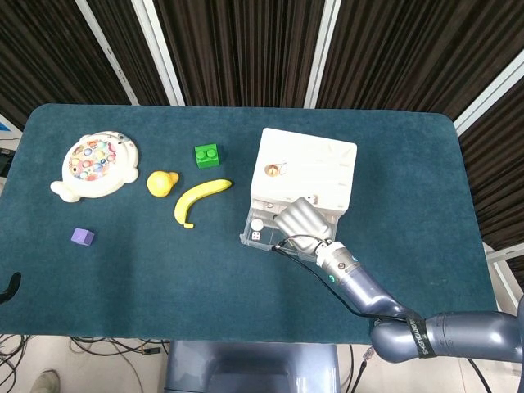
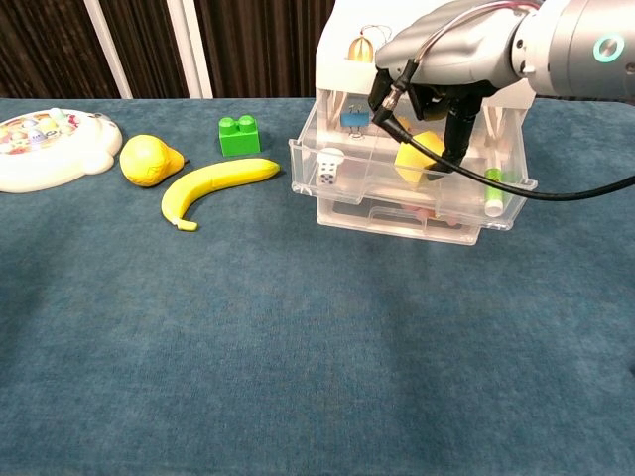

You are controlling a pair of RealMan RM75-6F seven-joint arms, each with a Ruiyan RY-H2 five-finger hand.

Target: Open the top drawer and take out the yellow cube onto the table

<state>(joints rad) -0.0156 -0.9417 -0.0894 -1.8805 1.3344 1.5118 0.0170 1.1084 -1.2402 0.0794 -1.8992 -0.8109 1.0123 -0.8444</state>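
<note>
We see open worktop (image 2: 298, 337) in front of the drawer (image 2: 397, 188); the banana (image 2: 216, 184) lies to its left side.
</note>
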